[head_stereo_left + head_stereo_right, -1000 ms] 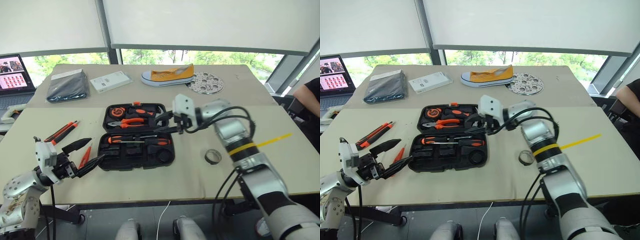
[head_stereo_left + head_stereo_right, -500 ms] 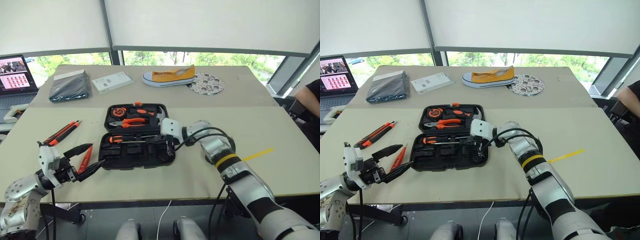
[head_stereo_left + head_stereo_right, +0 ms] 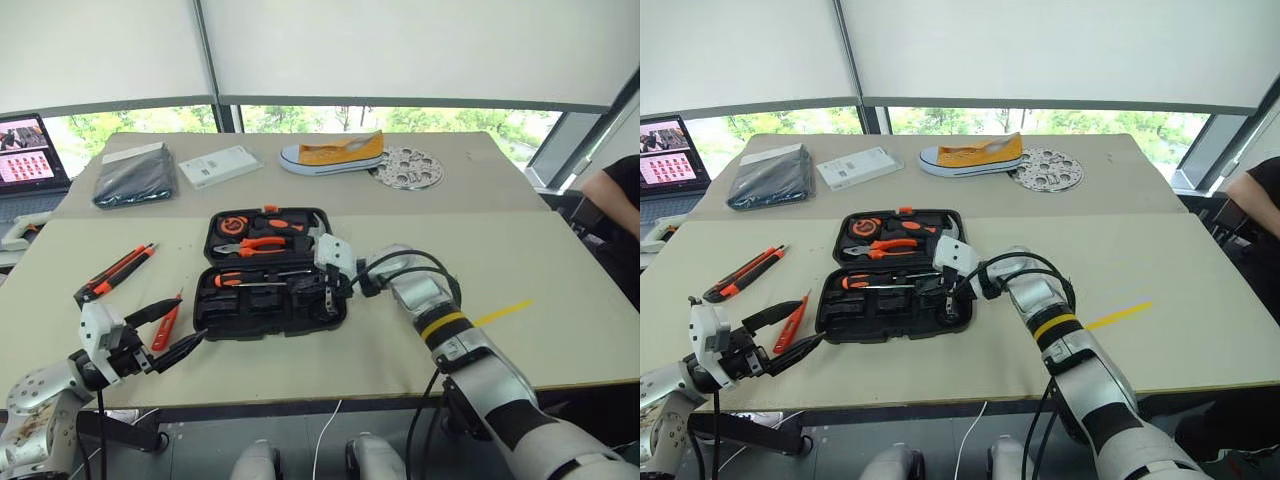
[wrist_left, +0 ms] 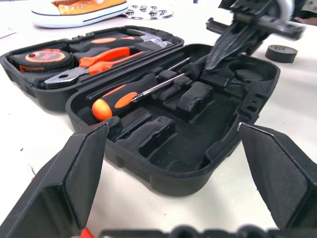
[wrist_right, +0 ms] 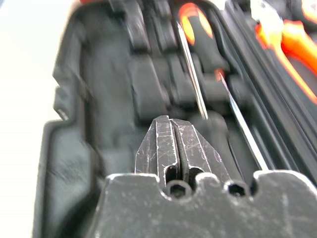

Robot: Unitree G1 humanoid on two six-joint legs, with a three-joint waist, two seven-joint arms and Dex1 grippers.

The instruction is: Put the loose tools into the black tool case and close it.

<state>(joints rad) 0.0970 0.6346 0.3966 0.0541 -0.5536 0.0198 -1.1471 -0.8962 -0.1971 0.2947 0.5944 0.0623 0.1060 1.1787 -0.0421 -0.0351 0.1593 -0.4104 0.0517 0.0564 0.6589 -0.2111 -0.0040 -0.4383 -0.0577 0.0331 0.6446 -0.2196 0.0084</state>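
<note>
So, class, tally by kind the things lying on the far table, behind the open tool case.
Yellow shoe: 1
Perforated metal disc: 1
White flat box: 1
Dark pouch: 1
Total: 4

Left claw (image 3: pixel 170 331) spread wide, held level, right claw (image 5: pixel 171 144) pinched closed, angled downward

the tool case (image 3: pixel 270 272) lies open at frame centre. two utility knives (image 3: pixel 116 272) lie left of it. a shoe (image 3: pixel 332 154) sits above it.
</note>
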